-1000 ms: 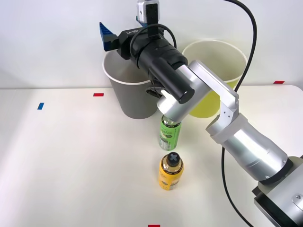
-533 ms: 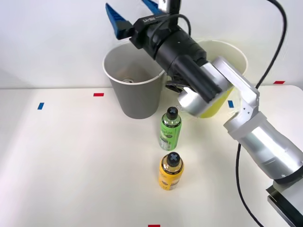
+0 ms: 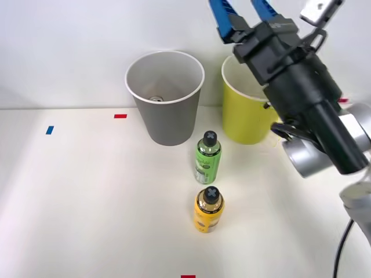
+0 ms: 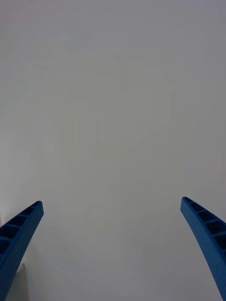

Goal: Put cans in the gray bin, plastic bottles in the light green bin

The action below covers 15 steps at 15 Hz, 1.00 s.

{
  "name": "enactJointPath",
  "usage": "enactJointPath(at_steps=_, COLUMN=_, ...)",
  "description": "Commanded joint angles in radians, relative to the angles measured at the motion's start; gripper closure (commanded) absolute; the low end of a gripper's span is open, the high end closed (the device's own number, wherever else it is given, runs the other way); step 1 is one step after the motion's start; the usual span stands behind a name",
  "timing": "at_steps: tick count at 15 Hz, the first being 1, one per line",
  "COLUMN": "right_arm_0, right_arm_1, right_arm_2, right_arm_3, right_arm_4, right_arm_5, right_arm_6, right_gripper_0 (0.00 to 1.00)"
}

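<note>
Right gripper (image 3: pixel 242 13) raised high, jaws spread wide and holding nothing, pointed at the blank wall; in the wrist view its fingers (image 4: pixel 19 235) frame bare wall.

Gray bin (image 3: pixel 166 99) sits below and to one side of the jaws; a silver-ended can (image 3: pixel 155 99) appears to lie at its bottom. Light green bin (image 3: pixel 248 110) sits almost directly under the jaws.

Green-labelled bottle (image 3: pixel 207 157) and yellow-labelled bottle (image 3: pixel 209 210) stand upright on the surface (image 3: pixel 87 197), well below the jaws, near each other.

Risks, as judged: bottles stand close, so spread jaws descending on one may tip the other. Arm passing low may clip the light green bin's rim. Tall narrow bottles topple easily if contacted off-centre.
</note>
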Motion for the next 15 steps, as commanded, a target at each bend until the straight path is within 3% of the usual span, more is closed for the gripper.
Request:
enactJointPath(at_steps=1, right_arm_0=0.228, right_arm_1=-0.047, right_arm_2=-0.081, right_arm_3=-0.122, right_arm_4=-0.004, right_arm_5=-0.019, right_arm_6=-0.013, right_gripper_0=0.0)
enactJointPath(at_steps=4, right_arm_0=0.415, right_arm_1=-0.041, right_arm_2=-0.153, right_arm_3=-0.137, right_arm_4=-0.006, right_arm_5=-0.072, right_arm_6=-0.014, right_gripper_0=0.0)
enactJointPath(at_steps=7, right_arm_0=0.534, right_arm_1=-0.023, right_arm_2=-0.173, right_arm_3=-0.137, right_arm_4=-0.001, right_arm_5=-0.09, right_arm_6=-0.008, right_gripper_0=0.0)
enactJointPath(at_steps=15, right_arm_0=0.738, right_arm_1=0.144, right_arm_2=-0.202, right_arm_3=-0.136, right_arm_4=0.037, right_arm_5=-0.104, right_arm_6=0.025, right_gripper_0=0.0)
